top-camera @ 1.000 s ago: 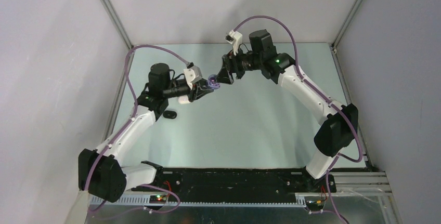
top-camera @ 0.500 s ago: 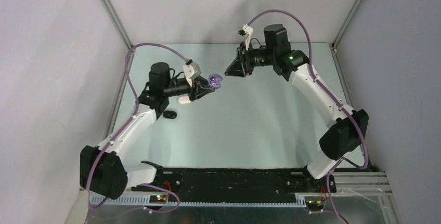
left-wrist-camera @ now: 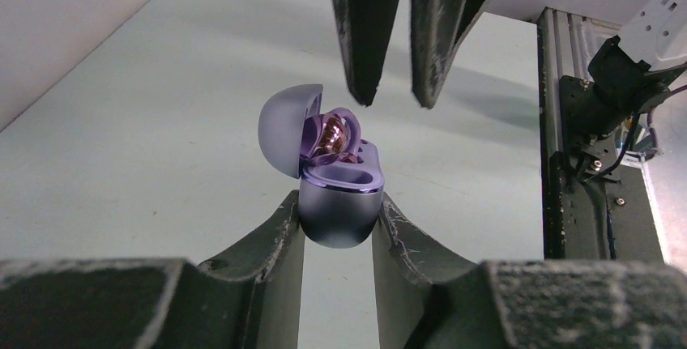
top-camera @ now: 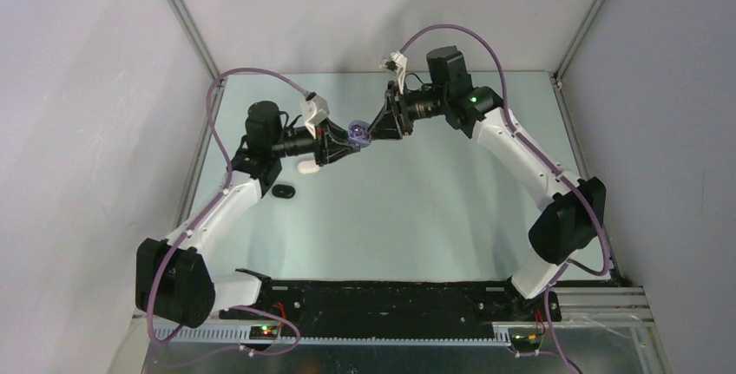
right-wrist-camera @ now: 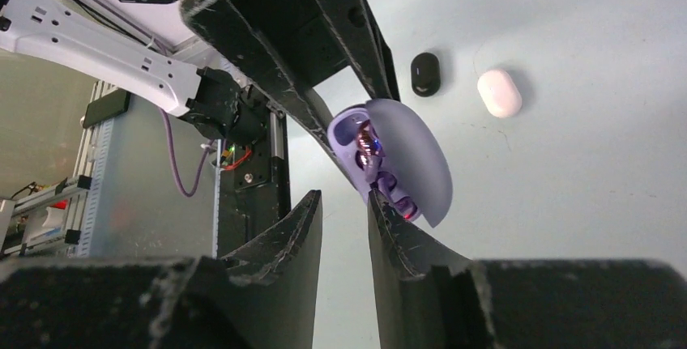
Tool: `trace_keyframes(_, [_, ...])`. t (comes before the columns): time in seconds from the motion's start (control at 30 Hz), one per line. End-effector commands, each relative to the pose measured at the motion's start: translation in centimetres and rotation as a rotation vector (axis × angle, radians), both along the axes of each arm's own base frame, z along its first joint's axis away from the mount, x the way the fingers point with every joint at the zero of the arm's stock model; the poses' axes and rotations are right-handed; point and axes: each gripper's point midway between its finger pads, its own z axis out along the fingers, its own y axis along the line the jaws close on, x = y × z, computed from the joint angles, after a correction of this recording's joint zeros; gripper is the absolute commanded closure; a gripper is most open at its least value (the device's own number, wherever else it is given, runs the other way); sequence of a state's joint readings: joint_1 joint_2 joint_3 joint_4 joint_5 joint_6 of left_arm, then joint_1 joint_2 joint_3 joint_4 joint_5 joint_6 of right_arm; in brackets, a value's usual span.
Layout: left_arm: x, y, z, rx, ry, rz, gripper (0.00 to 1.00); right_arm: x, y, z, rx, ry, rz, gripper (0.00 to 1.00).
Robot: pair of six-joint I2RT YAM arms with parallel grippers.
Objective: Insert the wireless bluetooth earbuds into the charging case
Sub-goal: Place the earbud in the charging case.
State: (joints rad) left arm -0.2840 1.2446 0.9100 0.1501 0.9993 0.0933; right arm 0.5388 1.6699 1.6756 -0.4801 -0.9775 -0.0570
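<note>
Clamping the lower shell of the lavender charging case [left-wrist-camera: 340,221] between its pads, the left gripper [left-wrist-camera: 338,206] is holding it off the table [left-wrist-camera: 121,146] with the lid [left-wrist-camera: 285,129] hinged open. One lavender earbud [left-wrist-camera: 330,135] is sitting proud in the pocket nearest the lid, while the other pocket is looking empty. The right gripper [left-wrist-camera: 394,100] is hanging just above the case, its fingers standing narrow with nothing showing between them. By my judgement the bud is needing a seating push: the right tips should be coming straight down on its back, gently, with the left bracing squarely against twist. A black case [right-wrist-camera: 424,74] and a white case [right-wrist-camera: 499,92] are lying on the table, close together.
</note>
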Motion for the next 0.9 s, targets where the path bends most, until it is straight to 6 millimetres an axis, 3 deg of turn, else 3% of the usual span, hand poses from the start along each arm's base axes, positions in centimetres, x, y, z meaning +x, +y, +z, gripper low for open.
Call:
trace_keyframes(0.0, [0.1,-0.2,2.8,-0.042,-0.060,-0.023,1.00,0.5,0.6,1.2,0.028,-0.052,0.016,0.68])
trace_keyframes(0.7, [0.1,-0.2,2.7,-0.035,-0.074,-0.033,1.00,1.0,2.5,0.8,0.028,-0.056,0.017,0.71])
trace_keyframes(0.87, [0.1,-0.2,2.6,-0.030,-0.076,-0.034,1.00,1.6,2.3,0.8,0.019,-0.076,-0.011,0.80])
